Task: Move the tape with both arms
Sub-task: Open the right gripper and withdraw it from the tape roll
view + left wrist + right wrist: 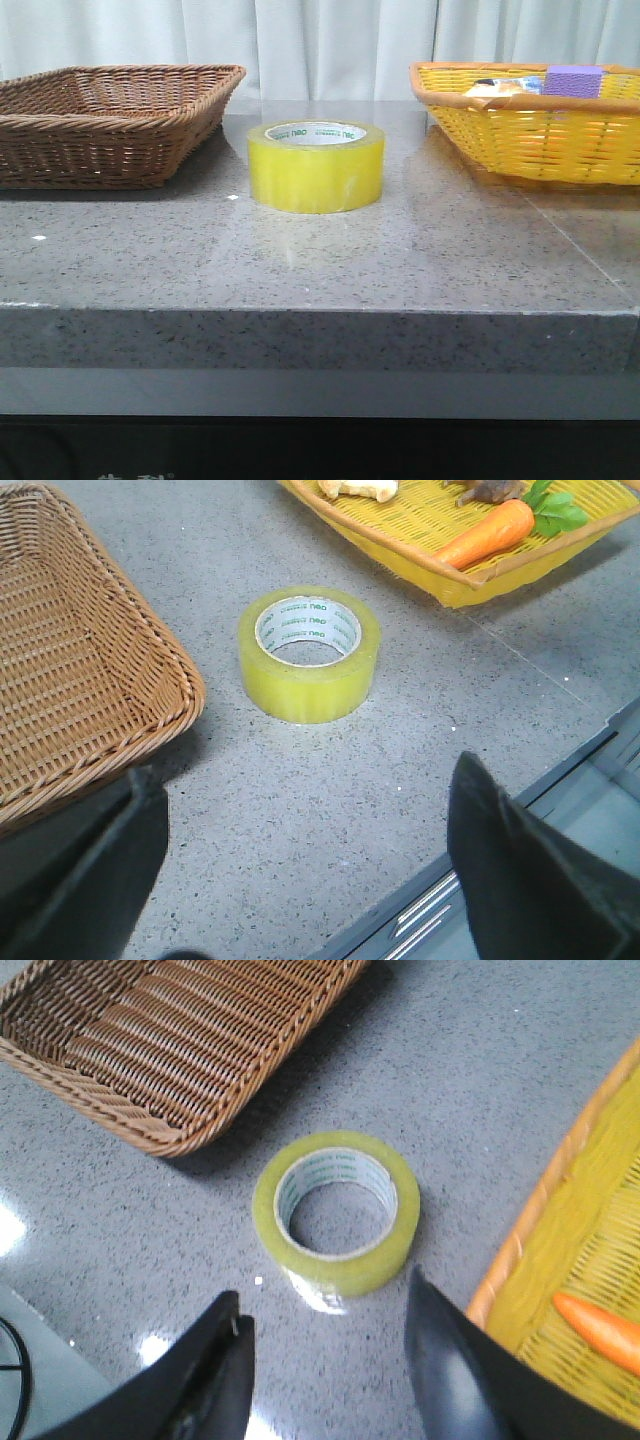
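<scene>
The wide roll of translucent yellow packing tape [316, 166] lies flat on the grey speckled stone table [320, 260], its open white core with green lettering facing up. It sits near the middle of the tabletop, toward the far side, between two baskets and touching neither.

To its left stands the brown woven wicker basket [105, 125], rectangular and shallow, its near right corner closest to the roll. In the wrist views its inside shows only bare weave. To the right of the roll stands the yellow woven basket [530, 125] with an orange-tan rim. A purple block [574, 80] rests in it at the far side, and the left wrist view shows an orange carrot with green leaves [490, 530] lying in it, along with other items too cut off to name.

The left gripper [300, 870] hangs above the near edge of the table, its two black fingers [520, 870] spread wide apart with nothing between them; the roll lies well beyond them on the stone. The right gripper [325, 1370] hovers over the table just near the roll, its black fingers [450, 1370] likewise parted and empty, the roll visible just past the gap. Neither arm appears in the front view.

Behind the table hangs a pale curtain [330, 45].
</scene>
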Available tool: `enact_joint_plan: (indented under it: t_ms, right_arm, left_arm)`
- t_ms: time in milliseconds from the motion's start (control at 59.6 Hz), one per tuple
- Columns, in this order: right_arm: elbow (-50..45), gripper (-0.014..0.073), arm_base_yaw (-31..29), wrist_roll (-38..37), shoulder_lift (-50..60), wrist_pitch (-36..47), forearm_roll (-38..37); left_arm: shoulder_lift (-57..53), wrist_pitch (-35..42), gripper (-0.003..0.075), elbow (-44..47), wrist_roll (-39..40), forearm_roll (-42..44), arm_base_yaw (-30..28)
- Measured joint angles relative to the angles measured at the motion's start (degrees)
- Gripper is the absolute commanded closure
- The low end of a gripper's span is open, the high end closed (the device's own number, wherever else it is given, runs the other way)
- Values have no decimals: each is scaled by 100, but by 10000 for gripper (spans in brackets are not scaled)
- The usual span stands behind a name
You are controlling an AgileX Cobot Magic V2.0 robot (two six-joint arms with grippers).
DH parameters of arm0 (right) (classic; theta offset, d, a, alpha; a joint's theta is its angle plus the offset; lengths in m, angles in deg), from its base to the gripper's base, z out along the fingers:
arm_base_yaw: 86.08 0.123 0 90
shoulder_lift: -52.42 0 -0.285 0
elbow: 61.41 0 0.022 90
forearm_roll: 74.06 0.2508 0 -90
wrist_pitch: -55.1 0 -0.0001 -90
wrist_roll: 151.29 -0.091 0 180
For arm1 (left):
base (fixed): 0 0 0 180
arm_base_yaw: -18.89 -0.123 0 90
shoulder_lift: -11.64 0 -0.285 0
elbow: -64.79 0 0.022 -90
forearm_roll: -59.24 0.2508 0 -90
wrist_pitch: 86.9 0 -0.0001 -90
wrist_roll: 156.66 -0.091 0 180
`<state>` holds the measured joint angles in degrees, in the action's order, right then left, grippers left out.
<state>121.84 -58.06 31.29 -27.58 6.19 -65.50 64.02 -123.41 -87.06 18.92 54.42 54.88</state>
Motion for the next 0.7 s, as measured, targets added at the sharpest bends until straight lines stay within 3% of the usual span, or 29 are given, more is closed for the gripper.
enact_joint_plan:
  t_ms: [503, 705]
  right_arm:
    - [-2965, 210, 0, 0, 3131, 902, 27]
    - [-3311, 210, 0, 0, 3790, 902, 27]
  left_arm:
    - [254, 0, 155, 0, -10, 0, 0]
    - [784, -100, 155, -254, -399, 0, 0]
